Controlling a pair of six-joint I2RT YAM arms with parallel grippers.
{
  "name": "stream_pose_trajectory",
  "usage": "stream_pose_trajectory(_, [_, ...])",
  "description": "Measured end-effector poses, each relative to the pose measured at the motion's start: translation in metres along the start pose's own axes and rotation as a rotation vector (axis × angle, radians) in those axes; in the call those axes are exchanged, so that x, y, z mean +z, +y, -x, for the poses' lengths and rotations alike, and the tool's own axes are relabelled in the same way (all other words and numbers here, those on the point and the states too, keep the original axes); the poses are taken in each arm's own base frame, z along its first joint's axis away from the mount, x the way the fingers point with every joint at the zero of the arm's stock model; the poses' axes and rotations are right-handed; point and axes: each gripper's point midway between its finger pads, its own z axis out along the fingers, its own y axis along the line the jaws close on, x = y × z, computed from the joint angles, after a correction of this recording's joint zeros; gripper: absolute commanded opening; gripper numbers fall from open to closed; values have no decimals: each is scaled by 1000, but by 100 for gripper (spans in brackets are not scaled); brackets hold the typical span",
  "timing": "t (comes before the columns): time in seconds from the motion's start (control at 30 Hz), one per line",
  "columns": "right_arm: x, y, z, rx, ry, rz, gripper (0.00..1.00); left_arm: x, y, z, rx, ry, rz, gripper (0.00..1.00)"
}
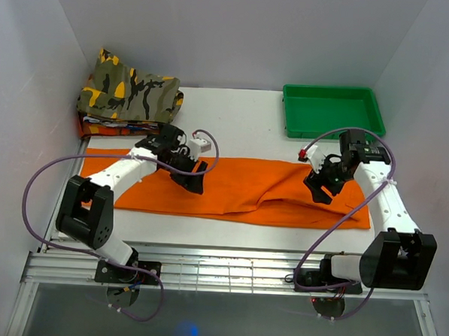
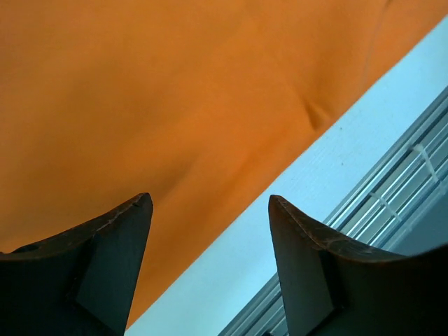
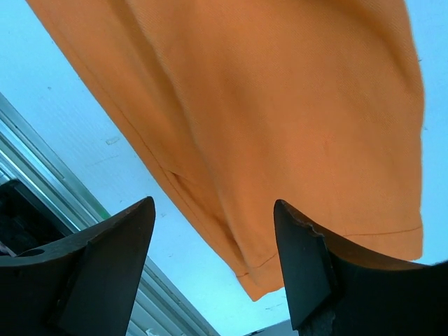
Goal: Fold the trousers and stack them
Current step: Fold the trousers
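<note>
The orange trousers (image 1: 231,187) lie flat and long across the white table, folded lengthwise, left to right. My left gripper (image 1: 191,177) hovers over their left part, open and empty; its wrist view shows the orange cloth (image 2: 175,105) and its near edge between the fingers (image 2: 126,231). My right gripper (image 1: 319,189) hovers over the right part, open and empty; its wrist view shows the trousers' end (image 3: 280,126) with a hemmed corner between the fingers (image 3: 301,245).
A folded camouflage garment (image 1: 130,94) sits on a stack at the back left. A green tray (image 1: 331,110) stands at the back right. A metal rail (image 1: 226,273) runs along the table's near edge. White walls close in both sides.
</note>
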Motion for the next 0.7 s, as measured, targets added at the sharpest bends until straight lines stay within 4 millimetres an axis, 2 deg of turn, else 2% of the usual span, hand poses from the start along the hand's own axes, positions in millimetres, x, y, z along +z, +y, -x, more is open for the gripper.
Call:
stream_pose_trajectory(0.07, [8, 4, -6, 0, 12, 22, 73, 12, -13, -9, 34, 27, -11, 80])
stream_pose_trajectory(0.17, [18, 8, -12, 13, 29, 57, 72, 25, -20, -18, 93, 61, 22, 80])
stream_pose_trajectory(0.43, [37, 11, 5, -55, 3, 57, 63, 38, 10, -32, 211, 113, 246, 80])
stream_pose_trajectory(0.57, [52, 21, 3, -78, 7, 80, 62, 48, 17, -52, 266, 187, 309, 86])
stream_pose_trajectory(0.7, [62, 30, 4, -112, 14, 99, 65, 49, 19, -52, 290, 191, 338, 90])
